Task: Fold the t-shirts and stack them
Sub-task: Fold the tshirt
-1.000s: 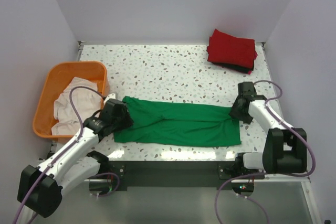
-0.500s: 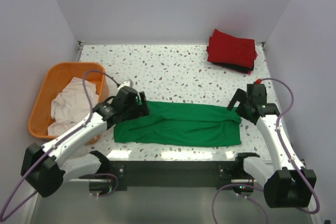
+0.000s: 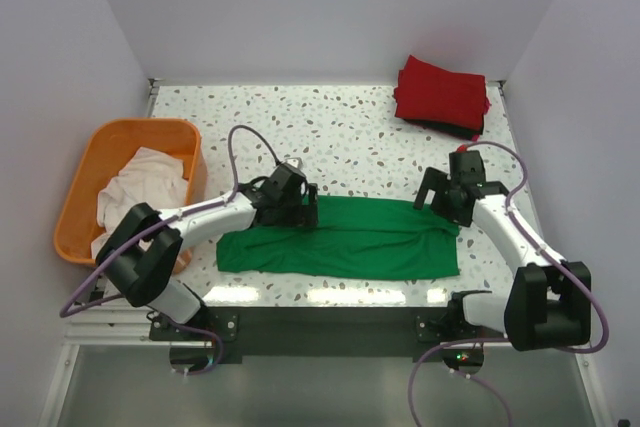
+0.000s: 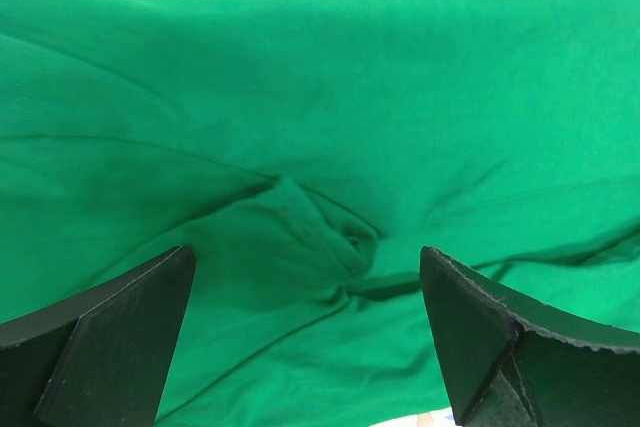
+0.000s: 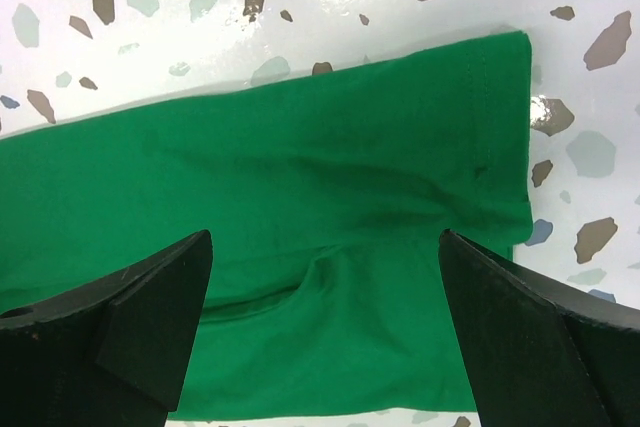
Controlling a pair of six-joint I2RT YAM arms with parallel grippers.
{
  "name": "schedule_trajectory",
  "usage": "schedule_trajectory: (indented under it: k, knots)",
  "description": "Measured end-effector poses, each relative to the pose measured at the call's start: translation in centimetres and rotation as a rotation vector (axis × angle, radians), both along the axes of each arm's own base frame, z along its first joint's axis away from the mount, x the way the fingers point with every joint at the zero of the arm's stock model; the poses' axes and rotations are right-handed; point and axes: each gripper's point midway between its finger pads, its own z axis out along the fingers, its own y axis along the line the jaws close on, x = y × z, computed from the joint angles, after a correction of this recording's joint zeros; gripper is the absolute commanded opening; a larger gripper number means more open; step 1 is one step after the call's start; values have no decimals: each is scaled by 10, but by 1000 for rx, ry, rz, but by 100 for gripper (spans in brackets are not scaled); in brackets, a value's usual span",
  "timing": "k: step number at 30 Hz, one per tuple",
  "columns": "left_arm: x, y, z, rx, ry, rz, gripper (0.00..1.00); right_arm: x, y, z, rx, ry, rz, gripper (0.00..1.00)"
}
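Okay, bright green cotton t-shirt [image 3: 340, 239] lies flat on the speckled white terrazzo tabletop [image 3: 350, 127], close to the near edge. It is folded lengthwise into a long band running left to right between the two arms. Its stitched end edge [image 5: 505, 127] is at the right.

Handling, as a judgement: soft, light and limp, with no stiffness. It will sag and drape when lifted, and the layers can slide apart. Best taken at an end edge or corner, pinching through every layer. A pinch in the middle of the panel would likely bunch only the top layer.

Left jaws: spread wide with nothing between them, over a puckered crease [image 4: 345, 242] in the left part of the band, towards its far edge. Cannot tell if the tips touch the cloth.

Right jaws: also spread wide and gripping nothing. They straddle the right end of the band, with a soft wrinkle [image 5: 320, 267] between the tips. Contact unclear here too.

Folded red t-shirt [image 3: 440, 92] sits on a folded black t-shirt [image 3: 458, 130] at the far right corner, well apart from the green one. Crumpled off-white t-shirt [image 3: 135, 192] is in the orange plastic basket [image 3: 140, 126] at the left.

Looks like two are stacked, green is mid-fold, and off-white is not yet started.
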Motion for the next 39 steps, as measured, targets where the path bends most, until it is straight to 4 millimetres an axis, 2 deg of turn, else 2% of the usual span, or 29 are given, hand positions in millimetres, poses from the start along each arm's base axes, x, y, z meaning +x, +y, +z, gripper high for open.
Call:
schedule_trajectory:
  k: [4,6,10,12,14,17,20,24,26,30,33,36,39]
  knots:
    - [-8,-11,-3,-3,2,-39,100,-1,0,-4,-2,3,0,99]
    - [-20,-16,-6,2,5,-73,100,-2,-1,-6,-4,7,-1,98]
    - [-70,-17,-11,30,39,-172,100,-5,-2,-9,-13,12,0,99]
    - [-101,-16,-7,27,62,-234,100,-7,-3,-10,-15,12,2,99]
    - [-124,-17,2,14,73,-283,100,-9,-3,-10,-14,8,2,99]
    - [-134,-14,17,5,48,-294,100,-8,-3,-7,-13,-5,2,99]
    - [-114,-5,31,58,-7,-216,100,-8,-3,-7,-13,-8,2,99]
    - [-47,6,42,98,-84,-48,100,-10,-3,-10,-14,-1,2,99]
    - [-18,14,37,134,-105,10,100,-10,-3,-11,-14,3,2,99]
    - [17,17,18,180,-96,45,100,-9,-3,-13,-14,1,2,99]
    - [32,15,-6,220,-66,44,100,-9,-3,-16,-15,12,3,99]
    - [30,15,-30,259,-20,19,100,-9,-3,-18,-18,19,4,99]
    - [27,12,-28,231,-27,6,100,-9,-4,-18,-24,22,4,99]
